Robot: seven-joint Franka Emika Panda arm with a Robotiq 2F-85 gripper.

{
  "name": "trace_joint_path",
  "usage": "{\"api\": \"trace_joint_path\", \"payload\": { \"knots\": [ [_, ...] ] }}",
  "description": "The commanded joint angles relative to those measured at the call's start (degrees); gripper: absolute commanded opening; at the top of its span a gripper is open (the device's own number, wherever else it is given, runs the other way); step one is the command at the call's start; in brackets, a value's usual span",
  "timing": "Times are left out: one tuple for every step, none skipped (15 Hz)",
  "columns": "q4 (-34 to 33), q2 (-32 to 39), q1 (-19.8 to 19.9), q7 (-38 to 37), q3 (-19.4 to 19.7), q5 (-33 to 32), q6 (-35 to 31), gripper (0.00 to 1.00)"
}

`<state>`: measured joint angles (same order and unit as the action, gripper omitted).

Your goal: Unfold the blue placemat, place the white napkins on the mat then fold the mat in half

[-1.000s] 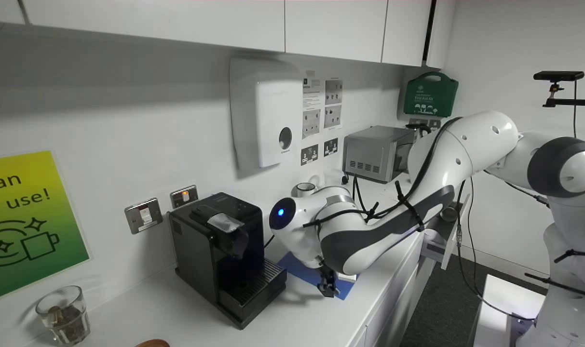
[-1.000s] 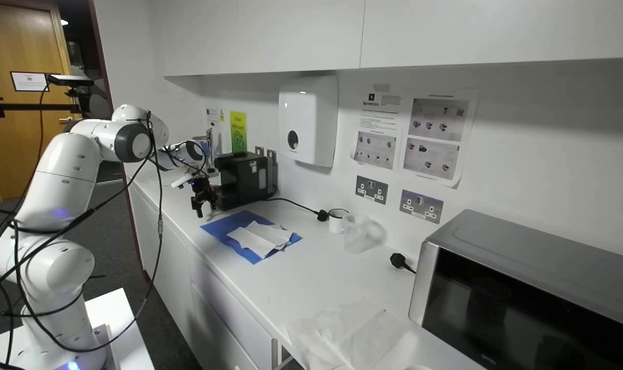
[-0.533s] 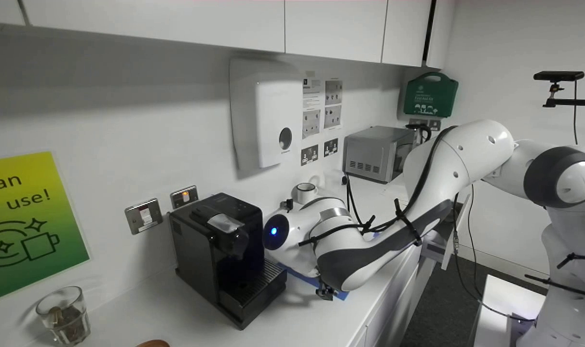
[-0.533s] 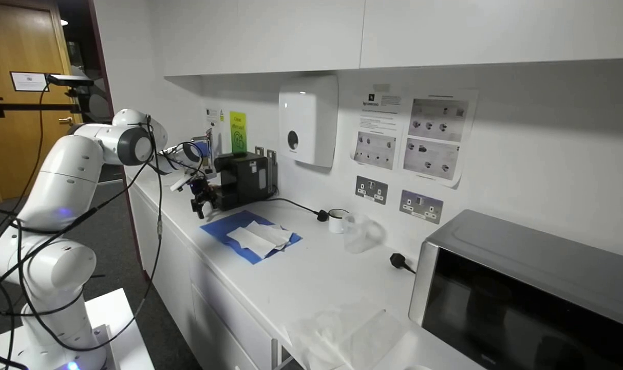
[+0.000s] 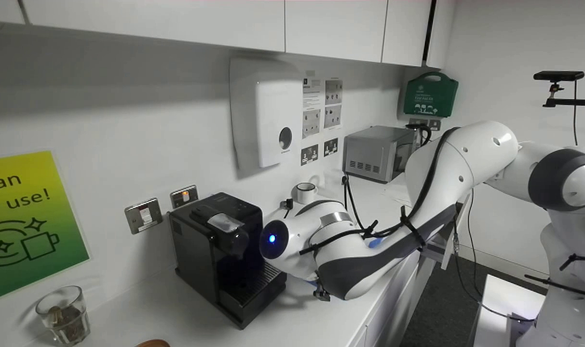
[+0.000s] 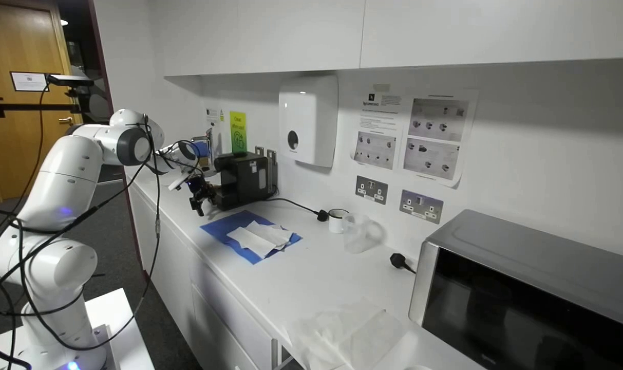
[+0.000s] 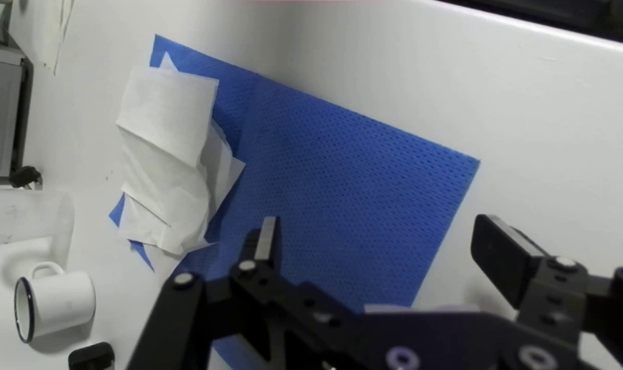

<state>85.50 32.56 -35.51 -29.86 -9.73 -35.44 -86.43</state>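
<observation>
Wrist view: pincer (image 7: 378, 221), jaws parted wide, grips nothing, straddles right edge of blue placemat (image 7: 352, 164) spread on worktop (image 7: 537, 128). Step likely fold: pinch bare right edge low, lift gently, carry left over white napkins (image 7: 167, 144) at left end, not dragging them. Exterior view: arm (image 5: 456, 178) hides napkins; coffee machine (image 5: 220, 260) stands near pincer, absent from wrist view.

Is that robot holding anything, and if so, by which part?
Nothing is held: the tool stands open, and the blue placemat lies on the counter with the white napkins on it.
</observation>
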Motion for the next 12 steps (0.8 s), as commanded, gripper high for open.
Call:
{"api": "trace_joint_path", "payload": {
  "knots": [
    [-1.46,0.2,-1.92,0.58,0.48,-1.72,3.26,1.0],
    [-1.19,0.01,-2.33,0.38,0.36,-1.75,3.49,1.0],
    [-0.89,-0.21,-2.67,0.25,0.24,-1.63,3.42,1.0],
    [-0.63,-0.29,-3.1,0.4,0.17,-1.76,3.25,1.0],
    [-0.6,-0.25,-3.49,0.46,0.2,-1.73,3.22,1.0],
    [-0.53,-0.26,-3.84,0.52,0.25,-1.71,3.1,1.0],
    [-0.55,-0.24,-4.08,0.58,0.34,-1.63,3.06,1.0],
    [-0.56,-0.28,-4.31,0.65,0.41,-1.58,3.02,1.0],
    [-0.53,-0.31,-4.47,0.7,0.49,-1.56,2.98,1.0],
    [-0.47,-0.35,-4.57,0.68,0.55,-1.53,3.0,1.0],
    [-0.43,-0.38,-4.63,0.56,0.58,-1.42,3.03,1.0],
    [-0.27,-0.51,-4.69,0.45,0.56,-1.36,3.04,1.0]
  ]
}}
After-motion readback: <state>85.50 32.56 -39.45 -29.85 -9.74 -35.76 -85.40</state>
